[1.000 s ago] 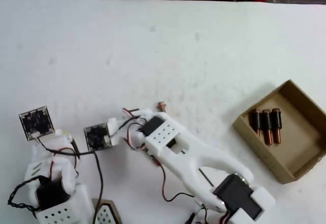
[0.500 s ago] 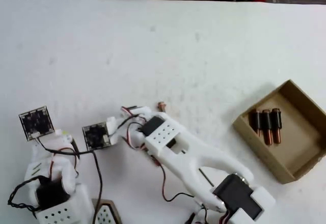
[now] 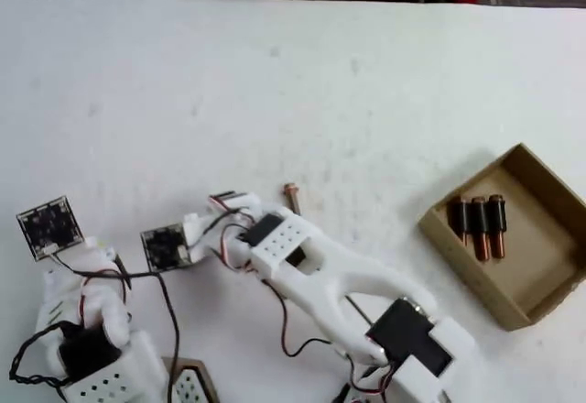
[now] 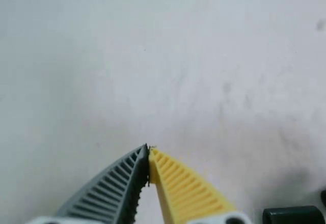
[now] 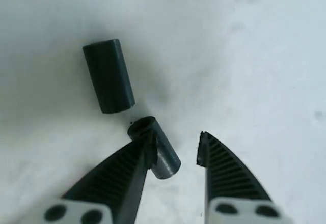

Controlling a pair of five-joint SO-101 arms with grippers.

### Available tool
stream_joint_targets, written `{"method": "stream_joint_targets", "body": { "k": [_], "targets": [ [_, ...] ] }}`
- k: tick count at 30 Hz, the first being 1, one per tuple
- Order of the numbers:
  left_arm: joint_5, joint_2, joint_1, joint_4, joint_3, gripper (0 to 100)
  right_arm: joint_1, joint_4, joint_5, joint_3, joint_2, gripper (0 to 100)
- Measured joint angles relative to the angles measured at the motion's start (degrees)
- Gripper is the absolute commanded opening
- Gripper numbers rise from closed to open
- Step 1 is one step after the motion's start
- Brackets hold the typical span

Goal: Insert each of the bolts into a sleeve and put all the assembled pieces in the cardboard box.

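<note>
In the right wrist view my right gripper (image 5: 173, 141) is open over the white table. A short black sleeve (image 5: 155, 148) lies between its fingers, against the left finger (image 5: 127, 170). A second black sleeve (image 5: 108, 76) lies just beyond the tips. In the high view the right arm (image 3: 288, 247) stretches across the middle, and a copper bolt (image 3: 291, 192) lies beside its wrist. My left gripper (image 4: 148, 155) is shut with nothing in it, over bare table. The cardboard box (image 3: 467, 275) at the right holds three assembled pieces (image 3: 479, 224).
The left arm (image 3: 82, 357) sits at the near left corner, with its camera board (image 3: 44, 224) raised. A dark object (image 4: 293, 216) shows at the edge of the left wrist view. Loose wires hang between the two arms.
Both arms have shifted a little to the left. The right arm's wrist has drawn away from the bolt, which now lies more in the open.
</note>
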State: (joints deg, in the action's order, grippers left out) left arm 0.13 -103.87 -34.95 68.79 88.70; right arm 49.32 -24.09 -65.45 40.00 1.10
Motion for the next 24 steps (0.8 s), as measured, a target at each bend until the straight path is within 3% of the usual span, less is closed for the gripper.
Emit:
{"method": "stream_joint_targets", "body": {
  "k": [14,24],
  "targets": [
    [-0.4,0.0,-0.1,0.1,0.0,2,0.1,0.2,0.0,-0.5,2.5,12.4],
    [-0.4,0.0,-0.1,0.1,0.0,2,0.4,-6.8,0.0,0.1,-0.3,12.4]
  ]
}}
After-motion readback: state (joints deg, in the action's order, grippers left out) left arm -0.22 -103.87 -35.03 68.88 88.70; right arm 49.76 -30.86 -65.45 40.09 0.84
